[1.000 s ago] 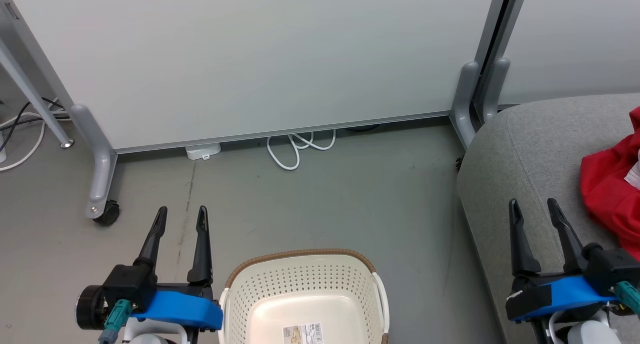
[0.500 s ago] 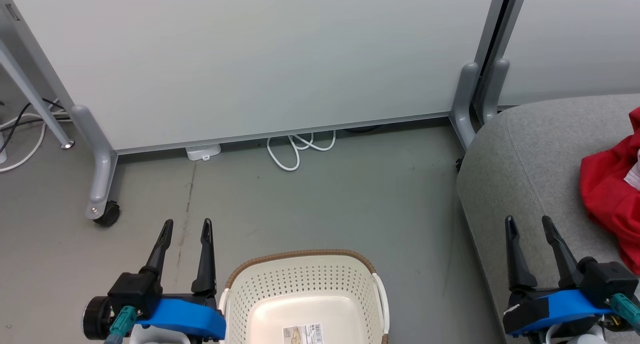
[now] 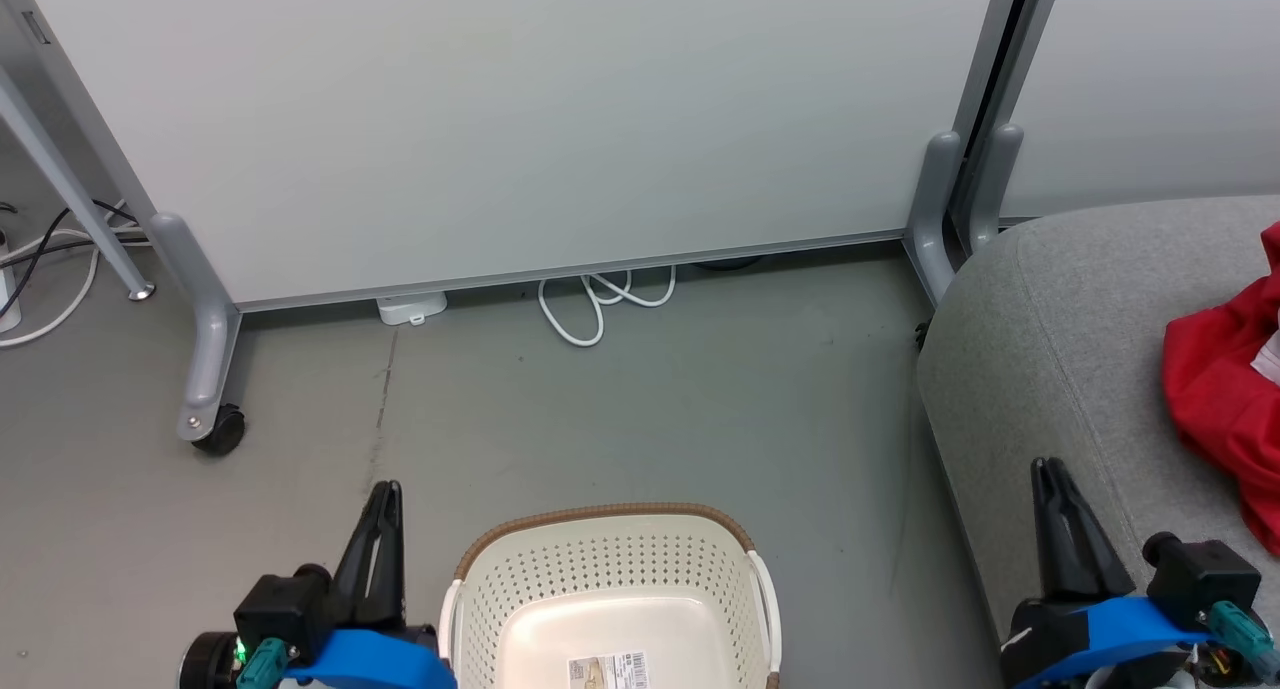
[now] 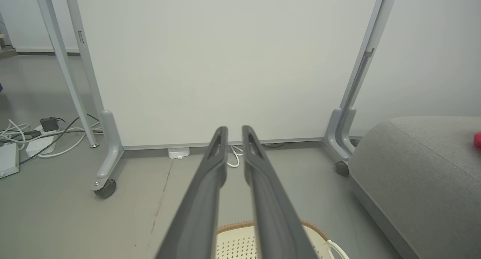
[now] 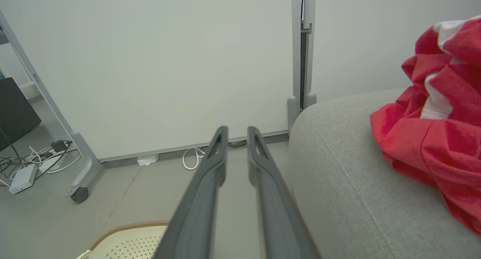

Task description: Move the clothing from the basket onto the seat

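Note:
The red clothing (image 3: 1225,409) lies bunched on the grey seat (image 3: 1060,349) at the right; its white stripes show in the right wrist view (image 5: 432,127). The cream basket (image 3: 600,569) stands on the floor at the bottom centre, holding just its barcode label. My left gripper (image 3: 385,491) hovers left of the basket, fingers drawn nearly together with nothing between them. My right gripper (image 3: 1050,466) sits over the seat's front edge, left of the clothing and apart from it, with its fingers likewise closed up and empty. Just a thin gap separates the tips in the wrist views (image 4: 235,130) (image 5: 237,130).
A white partition panel (image 3: 500,119) on grey castor legs (image 3: 218,431) closes off the back. A white cable loop (image 3: 590,304) lies under it, and power strips with cords (image 4: 37,146) lie at the far left. Bare grey floor separates basket and seat.
Both grippers have closed from wide open to nearly together and have drawn back toward the bottom of the head view. The clothing and basket have stayed put.

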`<state>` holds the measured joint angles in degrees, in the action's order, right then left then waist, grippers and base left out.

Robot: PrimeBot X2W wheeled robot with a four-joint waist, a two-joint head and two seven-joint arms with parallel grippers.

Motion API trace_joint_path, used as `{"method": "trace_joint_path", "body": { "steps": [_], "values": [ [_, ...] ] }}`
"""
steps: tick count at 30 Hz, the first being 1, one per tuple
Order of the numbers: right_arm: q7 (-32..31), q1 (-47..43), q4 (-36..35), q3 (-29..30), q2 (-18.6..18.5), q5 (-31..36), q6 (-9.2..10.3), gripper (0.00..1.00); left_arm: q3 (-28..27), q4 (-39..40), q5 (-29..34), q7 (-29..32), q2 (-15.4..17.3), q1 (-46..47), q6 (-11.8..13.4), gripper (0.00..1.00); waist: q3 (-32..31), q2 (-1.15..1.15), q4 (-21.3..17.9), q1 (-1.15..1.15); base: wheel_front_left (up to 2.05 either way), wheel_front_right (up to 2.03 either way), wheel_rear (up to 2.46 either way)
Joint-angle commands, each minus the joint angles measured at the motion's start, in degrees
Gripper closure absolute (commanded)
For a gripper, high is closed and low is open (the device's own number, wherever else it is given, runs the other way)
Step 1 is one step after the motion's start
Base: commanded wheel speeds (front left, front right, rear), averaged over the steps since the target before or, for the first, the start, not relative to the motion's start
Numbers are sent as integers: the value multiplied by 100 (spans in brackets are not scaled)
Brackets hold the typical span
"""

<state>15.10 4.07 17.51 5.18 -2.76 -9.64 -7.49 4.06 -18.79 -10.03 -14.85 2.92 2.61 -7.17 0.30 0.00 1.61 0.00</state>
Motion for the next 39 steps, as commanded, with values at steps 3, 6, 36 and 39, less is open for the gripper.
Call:
{"method": "trace_joint_path", "body": {
  "steps": [3, 6, 36, 39],
  "values": [
    [-66, 4, 94, 25, 10, -155, 0, 100, -7, -63, -161, 45, -1, -60, 0, 100, 0, 0, -2, 0, 0, 0, 0],
    [-174, 31, 91, 49, 9, -500, 0, 100, -48, -38, -514, 130, 4, -41, -1, 100, -1, 0, -6, 0, 0, 0, 0],
    [-889, 97, -115, 59, -4, -3378, 0, 100, -396, 163, -3393, 847, 30, 133, -16, 100, -4, 0, -44, 0, 0, 0, 0],
    [-952, 107, -128, 63, -5, -3615, 0, 100, -428, 181, -3629, 909, 31, 147, -18, 100, -4, 0, -48, 0, 0, 0, 0]
  ]
}}
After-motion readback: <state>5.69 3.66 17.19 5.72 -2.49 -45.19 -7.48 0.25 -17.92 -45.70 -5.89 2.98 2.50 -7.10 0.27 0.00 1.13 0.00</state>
